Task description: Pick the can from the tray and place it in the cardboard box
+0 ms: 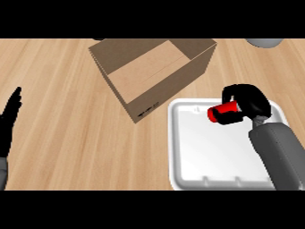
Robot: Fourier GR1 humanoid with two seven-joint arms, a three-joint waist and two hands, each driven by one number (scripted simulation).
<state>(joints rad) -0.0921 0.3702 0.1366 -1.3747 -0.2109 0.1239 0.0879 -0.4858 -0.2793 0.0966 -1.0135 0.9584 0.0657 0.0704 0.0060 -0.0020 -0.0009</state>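
With the right hand (247, 100) curled around the can (225, 112) at the tray's (181, 147) far-right corner, the cardboard box (151, 67) lies far-left.

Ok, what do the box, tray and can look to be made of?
Box: cardboard by the look, matte brown, with an open top and a small dark print on one side. Tray: probably plastic, white and smooth, with a raised rounded rim. Can: glossy red; metal or plastic, can't tell, as the right hand curls round it.
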